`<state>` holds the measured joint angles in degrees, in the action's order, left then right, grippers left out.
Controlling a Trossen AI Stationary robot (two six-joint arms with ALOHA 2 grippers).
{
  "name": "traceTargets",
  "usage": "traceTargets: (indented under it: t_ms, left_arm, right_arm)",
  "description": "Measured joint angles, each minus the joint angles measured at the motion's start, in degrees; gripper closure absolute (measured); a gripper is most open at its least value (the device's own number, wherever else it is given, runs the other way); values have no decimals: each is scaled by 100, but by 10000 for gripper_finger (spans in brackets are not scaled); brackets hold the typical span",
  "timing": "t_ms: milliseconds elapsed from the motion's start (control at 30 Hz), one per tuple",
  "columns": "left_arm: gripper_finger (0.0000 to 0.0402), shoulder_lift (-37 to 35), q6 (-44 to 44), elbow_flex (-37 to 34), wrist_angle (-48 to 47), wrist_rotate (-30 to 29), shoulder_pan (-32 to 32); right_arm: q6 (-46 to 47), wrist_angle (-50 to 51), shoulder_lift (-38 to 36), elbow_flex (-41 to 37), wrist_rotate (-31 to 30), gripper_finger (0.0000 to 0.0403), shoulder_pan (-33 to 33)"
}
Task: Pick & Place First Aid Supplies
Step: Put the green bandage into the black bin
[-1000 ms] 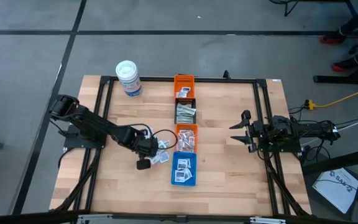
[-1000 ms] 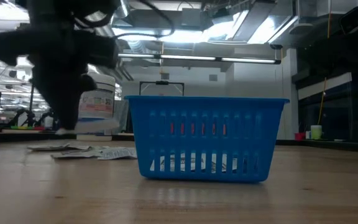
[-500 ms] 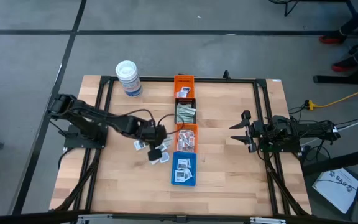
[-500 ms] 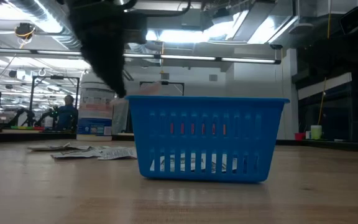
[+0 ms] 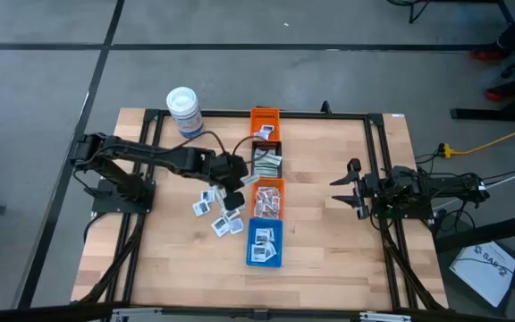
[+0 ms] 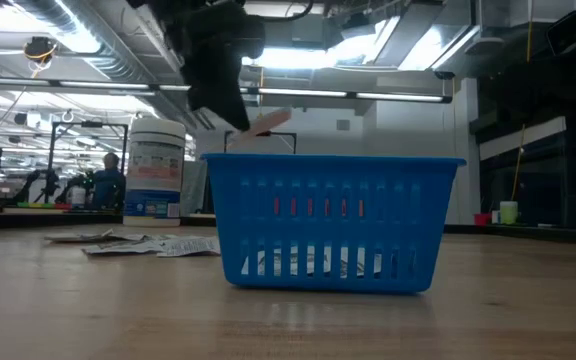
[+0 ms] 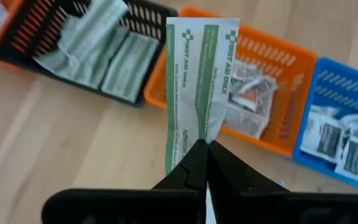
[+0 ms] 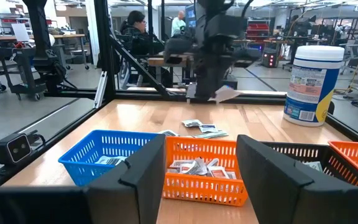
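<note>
Green-and-white printed paper marks the narrow first aid strip (image 7: pixel 196 81) that you hold in the left gripper (image 5: pixel 232 173), whose two dark fingers are clamped shut on the strip's lower end, leaving the rest of its length projecting straight ahead past the fingertips. You carry it clear above the wooden table (image 5: pixel 329 268), beside the row of small plastic bins at the table's centre. In the left wrist view the strip's free end overlaps the far rim of the orange slotted bin (image 7: pixel 272 93) of white packets, while the black slotted bin (image 7: pixel 104 50), which already contains matching pale green strips, lies off to one side of it. Judge this offset as the relation that governs your coming move: the strip's long axis points across the bin row, and the matching bin is adjacent rather than directly ahead, so a sideways shift along the row appears necessary before release. Loose white packets (image 5: pixel 215 213) lie on the boards near the blue slotted bin (image 5: pixel 264 243). Your right gripper (image 5: pixel 345 191) waits well apart at the table's right side, fingers spread and holding nothing; the left arm is clearly the nearer.
</note>
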<state>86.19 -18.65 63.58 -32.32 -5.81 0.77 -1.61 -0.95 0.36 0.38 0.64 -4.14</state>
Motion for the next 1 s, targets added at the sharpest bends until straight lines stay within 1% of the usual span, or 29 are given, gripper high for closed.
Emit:
traceTargets:
  t_ms: [100, 333, 467, 600, 733, 833, 1000]
  left_arm:
    - [400, 0, 64, 108, 8, 90, 205]
    - [400, -2, 301, 297, 177, 101, 725]
    - [400, 131, 545, 445, 228, 206, 1012]
    - [400, 462, 935, 743, 233, 375, 1241]
    - [400, 940, 1385, 1158, 213, 544, 1424]
    - [400, 1341, 1577, 1492, 191, 868, 1555]
    - [400, 2030, 1648, 1962, 5, 1438, 1698]
  right_arm:
    - [0, 0, -2, 0, 0, 208, -2]
    - [0, 2, 0, 0, 0, 208, -2]
    - [0, 1, -2, 0, 0, 208, -1]
    - [0, 0, -1, 0, 0, 208, -2]
    - [0, 0, -1, 1, 0, 208, -2]
    - [0, 0, 0, 0, -1, 208, 0]
    - [0, 0, 0, 0, 0, 208, 0]
